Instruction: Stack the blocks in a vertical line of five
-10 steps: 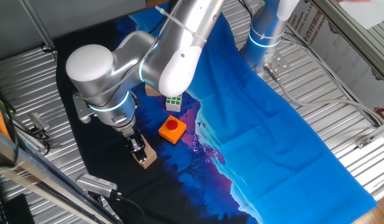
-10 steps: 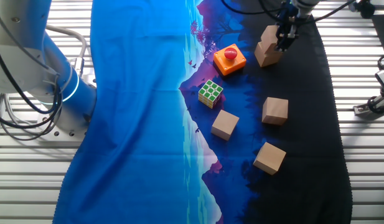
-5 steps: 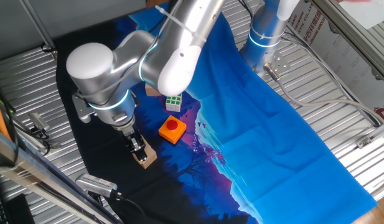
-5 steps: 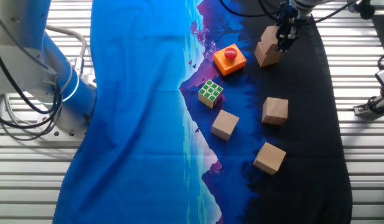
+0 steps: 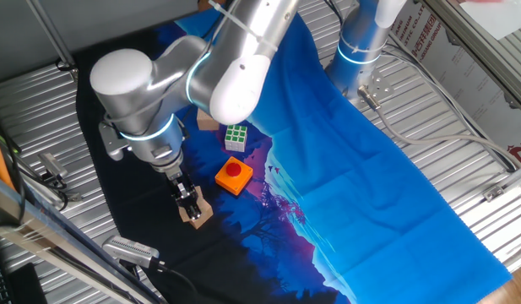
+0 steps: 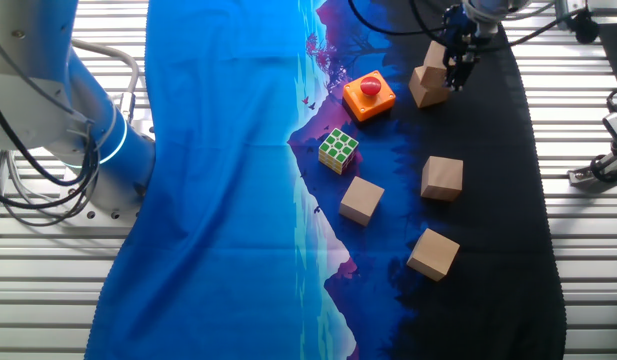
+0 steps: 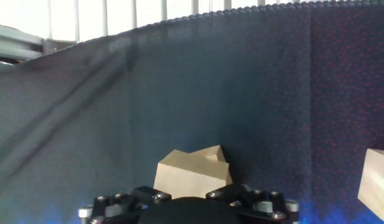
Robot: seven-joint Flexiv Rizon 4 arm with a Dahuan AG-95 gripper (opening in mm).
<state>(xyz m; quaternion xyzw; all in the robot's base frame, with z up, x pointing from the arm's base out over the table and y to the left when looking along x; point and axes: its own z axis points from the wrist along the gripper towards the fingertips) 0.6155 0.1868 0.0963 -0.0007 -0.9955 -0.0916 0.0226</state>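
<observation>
Ribbed metal tabletop (image 6: 588, 250), draped with a cloth (image 6: 228, 200) bright blue on one side and black on the other. On the black part: two small plain light-tan wooden cubes stacked (image 6: 429, 78), the upper one (image 6: 433, 55) sitting skewed on the lower; same pair visible in the hand view (image 7: 193, 174), top cube turned off-square. Black two-finger gripper (image 6: 456, 72) down at that stack, on its side away from the flat orange block with a red round button (image 6: 369, 95); fingers too small and dark to tell whether clenched on a cube or released. In the first fixed view, gripper (image 5: 190, 206) pressed close against the stack (image 5: 198, 214). Three more tan cubes lying apart on the cloth: one (image 6: 442, 178) mid-black area, one (image 6: 361, 200) just beside the blue edge, one (image 6: 432, 253) nearer the bottom. Green-and-white puzzle cube (image 6: 339, 149) between the orange block and the loose cubes.
</observation>
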